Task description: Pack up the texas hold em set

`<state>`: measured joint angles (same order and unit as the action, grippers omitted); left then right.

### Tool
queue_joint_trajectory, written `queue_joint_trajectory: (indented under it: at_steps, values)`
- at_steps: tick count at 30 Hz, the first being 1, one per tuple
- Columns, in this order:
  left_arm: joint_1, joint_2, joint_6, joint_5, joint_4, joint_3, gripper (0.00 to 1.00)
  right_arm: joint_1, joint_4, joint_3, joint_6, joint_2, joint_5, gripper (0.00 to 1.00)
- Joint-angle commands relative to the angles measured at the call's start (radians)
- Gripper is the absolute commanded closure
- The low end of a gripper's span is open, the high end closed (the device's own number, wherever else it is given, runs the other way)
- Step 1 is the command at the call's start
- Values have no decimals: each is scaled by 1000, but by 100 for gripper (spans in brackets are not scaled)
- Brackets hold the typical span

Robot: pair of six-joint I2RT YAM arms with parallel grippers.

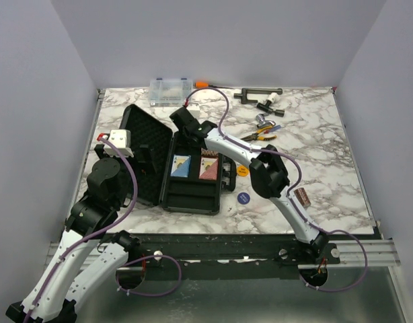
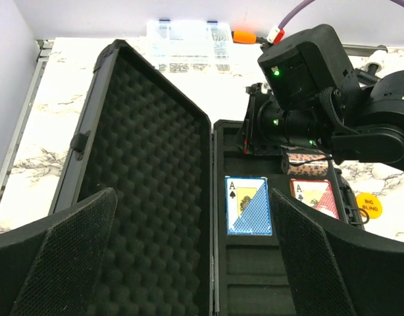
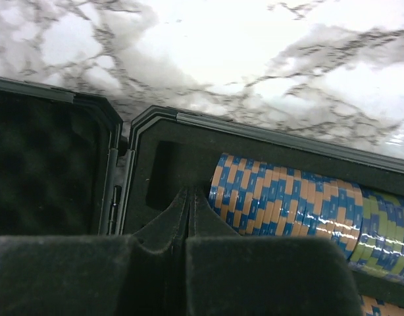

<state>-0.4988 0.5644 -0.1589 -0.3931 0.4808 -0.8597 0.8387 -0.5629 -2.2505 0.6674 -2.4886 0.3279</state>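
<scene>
- Step in hand: seating chips in the tray. The case [image 1: 190, 198] lay open on the table [image 1: 327, 155], with its lid [image 1: 142, 141] folded out to the left.
- The right gripper [image 3: 189, 201] was clenched on nothing. Its tips were down in the rear slot of the tray, just beside the end of a chip roll [image 3: 287, 204] lying there, probably nudging it home.
- The left gripper [image 2: 195, 263] hung released, jaws wide, above the near end of the case and holding nothing.
- The blue deck [image 1: 181, 166] and red deck [image 1: 208, 168] sat side by side in their recesses.
- Left to pack: a loose chip roll [image 1: 302, 196] by the right arm, plus the orange disc [image 1: 242, 170] and blue disc [image 1: 243, 198] just right of the case.
- The next move called for lifting the right gripper clear, opening it, and reaching back to the loose pieces.
- Obstructions: the right forearm crossed the tray's right edge, so the lid could not be shut until it was withdrawn. The left gripper also hung over the case.
- A clear organiser box [image 1: 169, 89] and pliers [image 1: 260, 136] lay well apart at the far side.
</scene>
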Motion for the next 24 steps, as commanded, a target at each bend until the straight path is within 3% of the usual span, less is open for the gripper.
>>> queue_joint_trajectory:
  at_steps: [1,6,13,15,16,19,24]
  values:
    - [6,3,5,2,7,7,2,-55,-134,98,-57,54,165,99]
    - [8,5,5,4,6,7,2,-59,-116,165,-70,98,177,99]
    - [9,11,5,4,6,7,2,-59,17,228,-131,186,39,96]
    - [9,12,5,3,7,8,2,-58,40,222,-148,214,-18,88]
    - [9,13,5,2,7,8,2,-58,45,218,-151,228,-42,76]
    - [9,15,7,0,7,8,2,-58,61,230,-160,292,-72,58]
    - [11,17,5,1,6,8,2,-59,114,352,-184,443,-22,32]
